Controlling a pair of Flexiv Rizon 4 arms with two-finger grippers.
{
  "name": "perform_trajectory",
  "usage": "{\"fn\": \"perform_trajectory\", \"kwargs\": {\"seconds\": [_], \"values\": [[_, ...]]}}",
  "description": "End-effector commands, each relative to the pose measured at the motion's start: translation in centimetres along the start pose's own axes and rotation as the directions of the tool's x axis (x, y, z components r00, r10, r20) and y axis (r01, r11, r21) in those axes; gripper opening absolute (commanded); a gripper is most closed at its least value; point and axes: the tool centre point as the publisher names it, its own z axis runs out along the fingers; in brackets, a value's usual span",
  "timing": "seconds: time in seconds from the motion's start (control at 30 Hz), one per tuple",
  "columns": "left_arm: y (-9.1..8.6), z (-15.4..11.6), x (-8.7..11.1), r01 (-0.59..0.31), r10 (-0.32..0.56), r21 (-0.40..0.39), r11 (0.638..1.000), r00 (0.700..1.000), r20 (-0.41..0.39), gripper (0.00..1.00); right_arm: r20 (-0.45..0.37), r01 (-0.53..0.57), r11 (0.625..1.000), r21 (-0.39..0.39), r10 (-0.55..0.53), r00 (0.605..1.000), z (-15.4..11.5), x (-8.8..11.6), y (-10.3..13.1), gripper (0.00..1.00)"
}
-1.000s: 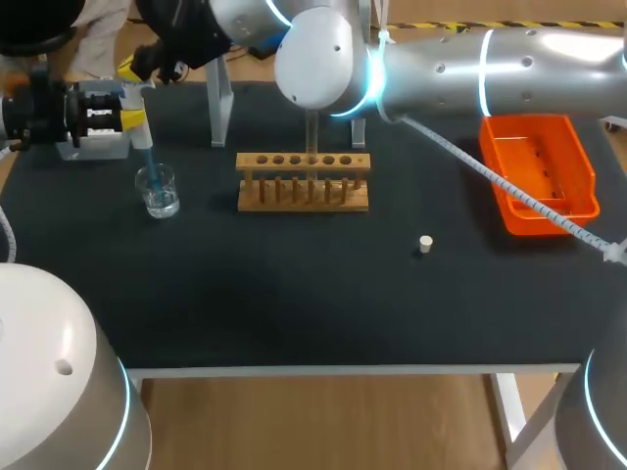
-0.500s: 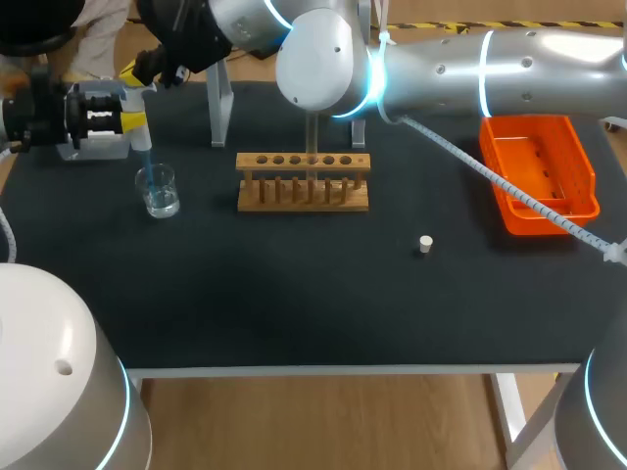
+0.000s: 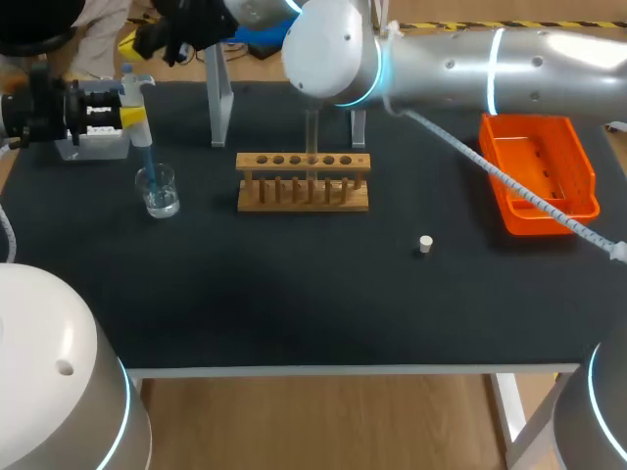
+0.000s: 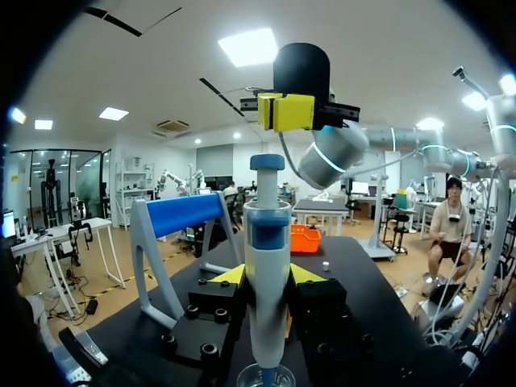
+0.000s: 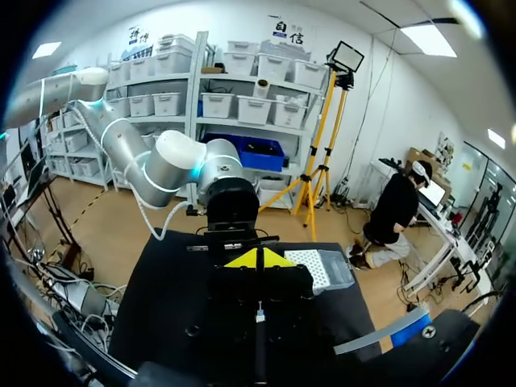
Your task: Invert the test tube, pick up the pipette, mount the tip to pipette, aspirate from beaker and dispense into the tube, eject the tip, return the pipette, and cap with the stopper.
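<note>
At upper left, one pipette (image 3: pixel 130 86) is held over one beaker (image 3: pixel 157 189).
It is clasped by the left gripper (image 3: pixel 130 117) (tip dipped in the beaker); the right gripper (image 3: pixel 137 44) is closed on nothing above. One test tube (image 3: pixel 312 137) stands in the rack (image 3: pixel 304 181); one stopper (image 3: pixel 424 244) lies lower right.

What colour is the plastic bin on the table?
Bright orange; the head view shows the bin best.
</note>
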Motion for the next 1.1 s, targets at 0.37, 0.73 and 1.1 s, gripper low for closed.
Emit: {"fn": "perform_trajectory", "kwargs": {"seconds": [0.37, 0.73, 1.1], "values": [[-0.1, 0.0, 0.1, 0.0, 0.0, -0.001, 1.0, 1.0, 0.002, 0.0, 0.019, 0.079, 0.997, -0.008, -0.079, 0.997, -11.6, -0.6, -1.2, 0.54], [-0.1, 0.0, 0.1, 0.0, 0.0, -0.001, 1.0, 1.0, 0.002, 0.0, 0.022, 0.124, 0.992, -0.018, -0.124, 0.992, -18.7, -0.8, -4.9, 1.0], [-0.1, 0.0, 0.1, 0.0, 0.0, -0.001, 1.0, 1.0, 0.002, 0.0, -0.031, 0.083, 0.996, -0.027, -0.083, 0.996, -23.4, -1.8, -11.5, 1.0]]}}
